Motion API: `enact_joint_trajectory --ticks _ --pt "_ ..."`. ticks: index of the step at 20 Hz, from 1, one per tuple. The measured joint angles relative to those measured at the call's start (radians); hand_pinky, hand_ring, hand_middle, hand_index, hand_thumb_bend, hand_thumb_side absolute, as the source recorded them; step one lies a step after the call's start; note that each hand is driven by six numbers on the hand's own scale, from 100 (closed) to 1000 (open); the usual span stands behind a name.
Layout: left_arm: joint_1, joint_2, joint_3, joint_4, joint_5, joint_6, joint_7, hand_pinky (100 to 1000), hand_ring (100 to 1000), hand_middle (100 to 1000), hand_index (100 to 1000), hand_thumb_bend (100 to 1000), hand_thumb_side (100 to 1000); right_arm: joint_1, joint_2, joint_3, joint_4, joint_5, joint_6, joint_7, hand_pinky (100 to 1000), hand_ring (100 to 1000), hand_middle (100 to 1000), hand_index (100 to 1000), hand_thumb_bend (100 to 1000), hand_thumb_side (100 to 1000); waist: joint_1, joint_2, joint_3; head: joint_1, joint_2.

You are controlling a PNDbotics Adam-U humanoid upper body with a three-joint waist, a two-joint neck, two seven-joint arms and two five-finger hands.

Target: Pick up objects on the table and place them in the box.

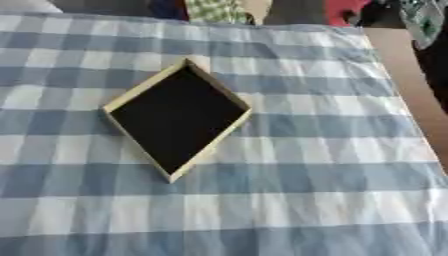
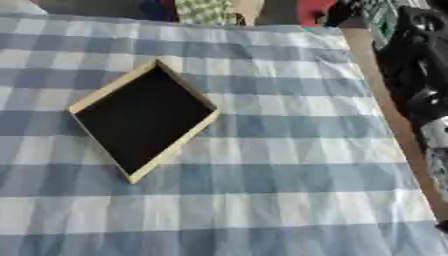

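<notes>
The box (image 1: 178,120) sits on the checked cloth (image 1: 306,165), dark inside; no loose objects show. Neither hand's fingers are visible, so their state cannot be told. Finding an object looks like the next step.

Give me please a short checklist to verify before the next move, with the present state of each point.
1. Box is in view and lies flat on the checked tablecloth: ok.
2. Box interior is free to receive things; it looks dark with nothing visible inside: ok.
3. An object to pick up is visible on the tablecloth: not ok, none shows in either view.
4. Right arm is located: ok, it shows at the right edge of the right eye view, off the cloth.
5. Right hand and its fingers are visible: cannot tell.
6. Left hand is visible: not ok, it shows in no view.
</notes>
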Motion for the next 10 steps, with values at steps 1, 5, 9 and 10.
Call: enact_joint_trajectory --ticks 1,5,9,10 --pt "0.0 0.0 0.0 0.0 0.001 -0.001 0.0 724 587 559 660 100 758 0.005 0.0 0.015 -0.031 -0.018 -0.003 0.006 422 421 383 553 106 100 0.001 -0.002 0.0 0.0 0.002" --pt "0.0 0.001 0.0 0.0 0.004 -0.005 0.0 724 588 560 660 100 756 0.02 0.0 0.079 -0.164 -0.067 -0.002 0.021 427 422 385 555 105 100 0.005 -0.005 0.003 -0.008 0.004" --pt "0.0 0.002 0.0 0.0 0.009 -0.008 0.0 724 588 560 660 100 757 0.023 0.017 0.138 -0.292 -0.088 0.02 0.044 433 424 389 558 100 100 0.005 -0.008 0.007 -0.017 0.012" --pt "-0.001 0.002 0.0 0.0 0.01 -0.008 0.0 724 589 560 660 100 756 0.022 0.029 0.151 -0.318 -0.088 0.027 0.052 431 423 388 559 100 100 0.005 -0.009 0.007 -0.017 0.015"
